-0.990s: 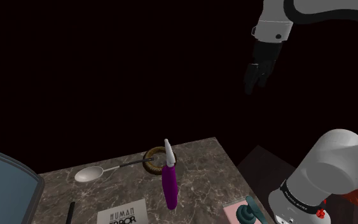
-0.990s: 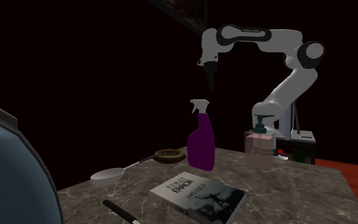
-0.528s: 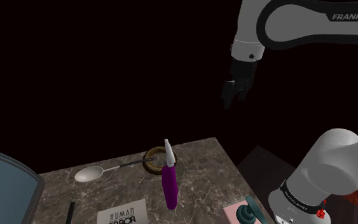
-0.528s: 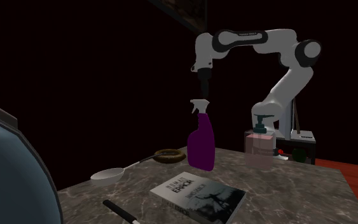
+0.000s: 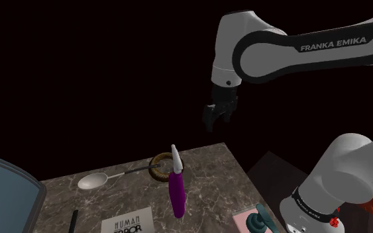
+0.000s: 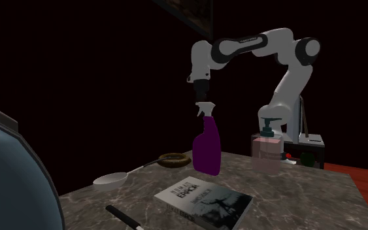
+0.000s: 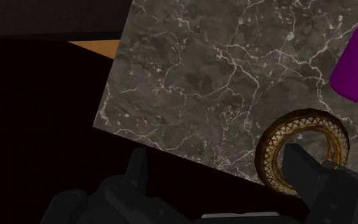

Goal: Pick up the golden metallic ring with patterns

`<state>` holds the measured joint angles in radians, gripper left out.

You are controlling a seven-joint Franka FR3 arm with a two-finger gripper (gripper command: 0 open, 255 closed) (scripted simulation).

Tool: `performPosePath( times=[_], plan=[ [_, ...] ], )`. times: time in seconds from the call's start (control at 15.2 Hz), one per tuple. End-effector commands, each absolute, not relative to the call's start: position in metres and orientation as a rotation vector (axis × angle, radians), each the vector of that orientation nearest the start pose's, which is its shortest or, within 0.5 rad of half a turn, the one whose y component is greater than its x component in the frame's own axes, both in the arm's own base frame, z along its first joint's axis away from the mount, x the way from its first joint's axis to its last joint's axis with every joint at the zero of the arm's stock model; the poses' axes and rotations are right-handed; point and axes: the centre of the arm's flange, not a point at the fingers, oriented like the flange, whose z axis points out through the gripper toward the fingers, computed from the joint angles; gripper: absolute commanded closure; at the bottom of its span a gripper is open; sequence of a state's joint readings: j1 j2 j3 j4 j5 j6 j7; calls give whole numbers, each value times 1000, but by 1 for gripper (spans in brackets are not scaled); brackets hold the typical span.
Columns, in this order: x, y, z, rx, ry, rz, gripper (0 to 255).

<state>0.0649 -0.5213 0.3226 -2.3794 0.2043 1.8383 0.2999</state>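
Nearest us in the shoulder view we see a book [image 5: 128,222], then a purple bottle [image 5: 176,192] upright on the marble table [image 5: 211,172]. Just behind it the ring [image 5: 158,167] lies flat nr the table's far edge, hole up; it's round, so no long axis. The spoon [image 5: 93,180] handle points at it. Farthest, the gripper [image 5: 215,120] hangs well above, fingers spread, pinching nothing.

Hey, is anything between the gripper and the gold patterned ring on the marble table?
The end of the spoon's handle is: the open gripper hangs high above the partly covered ring. The purple spray bottle stands close beside it, which may crowd the descent, and the spoon points its handle at it.
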Motion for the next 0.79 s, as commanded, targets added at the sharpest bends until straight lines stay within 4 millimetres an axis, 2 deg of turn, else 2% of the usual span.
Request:
performPosePath(
  times=[0.0,0.73],
  plan=[
    [366,194,485,-3113,21,71,0],
    [412,305,406,-3094,12,63,0]
  ],
)
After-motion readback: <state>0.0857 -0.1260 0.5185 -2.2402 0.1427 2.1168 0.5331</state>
